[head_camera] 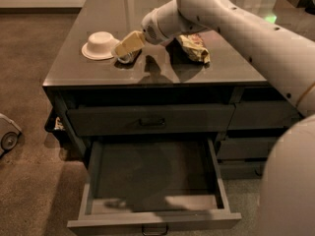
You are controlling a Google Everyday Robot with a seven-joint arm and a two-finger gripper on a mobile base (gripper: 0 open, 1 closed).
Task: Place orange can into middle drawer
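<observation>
Placement of the beige two-finger gripper point(121, 49) is at the upper left of the frame, over the glossy dark grey cabinet top point(147, 80), at the end of the thick white robot arm point(221, 18) that enters from the right edge. The small orange-brown drink can point(125, 59) is found on that top, directly beneath the gripper tip and slightly toward the frame's bottom, just beside the round white bowl point(100, 44) and well apart from the crumpled brown-and-yellow snack bag point(196, 48). Only 1 pale, shiny end of the can is shown, so it is judged to lie on its side, its long axis roughly along the gripper's own line, though this is uncertain. Whether the gripper is closed on the can or merely poised over it cannot be told. The wide dark grey middle drawer point(147, 173) is pulled out at the bottom centre, below 1 closed drawer front point(150, 119); a lift, then a carry down the frame, is judged to be needed.
</observation>
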